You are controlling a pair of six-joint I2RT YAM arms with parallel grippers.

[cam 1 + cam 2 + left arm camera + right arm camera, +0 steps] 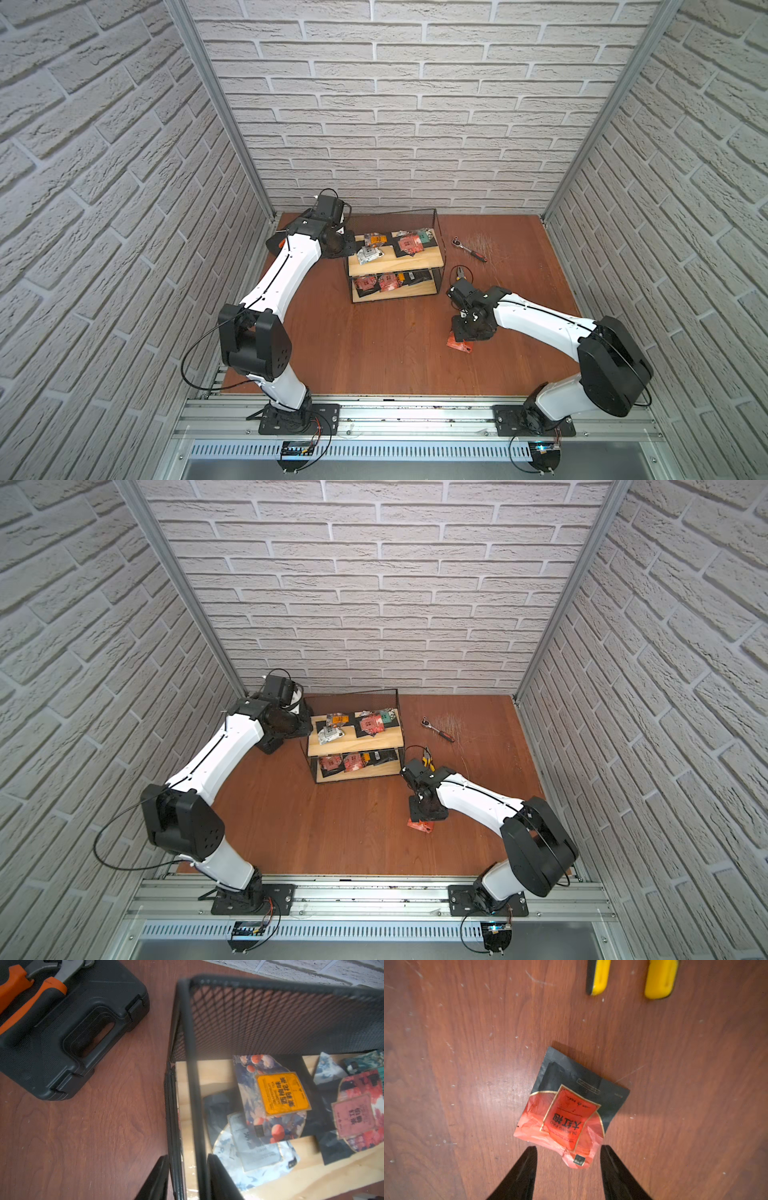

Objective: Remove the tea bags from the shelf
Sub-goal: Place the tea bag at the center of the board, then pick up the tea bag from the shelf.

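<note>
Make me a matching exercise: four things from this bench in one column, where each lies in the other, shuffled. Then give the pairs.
Things
1. red tea bag
2. ratchet wrench
3. black tool case
4. floral orange-label tea bag

Places
A. top board of the shelf
B. table, left of the shelf, orange-handled pliers lying on it
C. table, at the tips of the open right pincer
D. table, right of the shelf

Pairs: 1-C, 2-D, 3-B, 4-A
</note>
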